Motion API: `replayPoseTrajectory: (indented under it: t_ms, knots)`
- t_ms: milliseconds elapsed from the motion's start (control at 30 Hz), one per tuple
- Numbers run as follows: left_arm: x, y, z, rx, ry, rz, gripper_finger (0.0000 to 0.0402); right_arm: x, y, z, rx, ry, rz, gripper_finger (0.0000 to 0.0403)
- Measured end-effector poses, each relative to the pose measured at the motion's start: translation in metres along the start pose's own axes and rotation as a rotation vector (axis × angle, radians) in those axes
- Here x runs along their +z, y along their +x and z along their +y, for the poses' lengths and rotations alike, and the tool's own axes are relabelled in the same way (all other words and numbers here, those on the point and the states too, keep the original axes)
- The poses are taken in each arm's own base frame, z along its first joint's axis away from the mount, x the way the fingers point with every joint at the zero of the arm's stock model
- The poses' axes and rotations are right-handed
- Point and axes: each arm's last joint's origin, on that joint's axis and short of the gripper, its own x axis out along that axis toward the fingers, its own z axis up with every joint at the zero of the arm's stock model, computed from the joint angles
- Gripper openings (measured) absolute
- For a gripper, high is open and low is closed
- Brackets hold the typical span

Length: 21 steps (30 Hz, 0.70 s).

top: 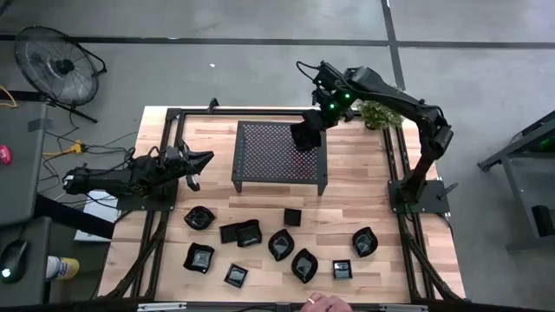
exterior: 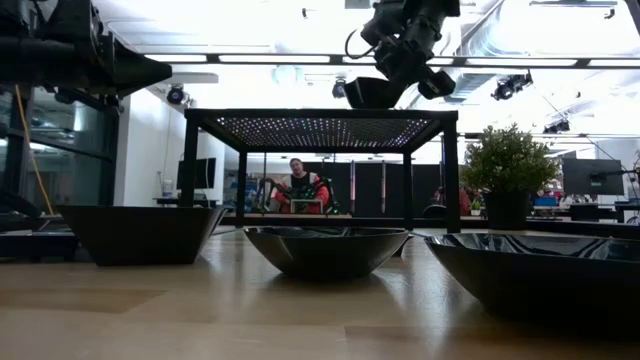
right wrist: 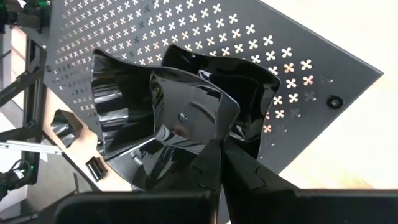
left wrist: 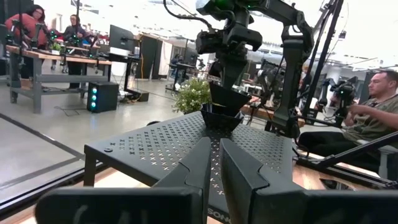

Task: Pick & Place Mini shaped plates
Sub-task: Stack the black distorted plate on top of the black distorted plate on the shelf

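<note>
From above, I have the right gripper (top: 310,132) over the mesh rack's (top: 276,153) far right corner, its fingers clamped shut on a small black plate (top: 303,139). The plate's outline merges with the dark rack, so I cannot tell which way it points. I count ten more mini plates (top: 276,245) spread along the table's (top: 347,169) near edge: two squarish ones touching each other (top: 241,233), a small square one (top: 292,217) nearest the rack, the rest square, leaf or teardrop shapes lying at mixed angles. The left gripper (top: 198,159) waits over the table's left edge, nearly closed and empty. A hand (top: 323,303) shows, cut off, at the near edge.

From table height, the held plate (exterior: 372,92) hangs just over the rack top (exterior: 320,115), roughly level. Three plates are in front (exterior: 325,248), the right one cut off. A potted plant (exterior: 505,170) stands behind on the right.

The left wrist camera shows the right gripper (left wrist: 227,59) pinching one dark plate (left wrist: 230,96) directly above a second plate (left wrist: 219,118) resting on the rack; whether they touch I cannot make out.

The right wrist camera shows the fingers (right wrist: 208,165) closed on the rim of the glossy plate (right wrist: 161,118), its long axis running away from the fingers, with the second plate (right wrist: 249,99) partly hidden behind it on the perforated rack (right wrist: 280,50).
</note>
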Motion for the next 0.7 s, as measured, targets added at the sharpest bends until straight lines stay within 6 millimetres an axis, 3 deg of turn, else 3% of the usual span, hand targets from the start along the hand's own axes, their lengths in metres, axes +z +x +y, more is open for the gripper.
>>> replayPoseTrajectory:
  t_ms: [700]
  knots:
    - [0.0001, 0.0000, 0.0000, 0.000, 0.000, 0.000, 0.0033, 0.0038, 0.0086, -0.0024, -0.022, 0.004, 0.022, 0.0000]
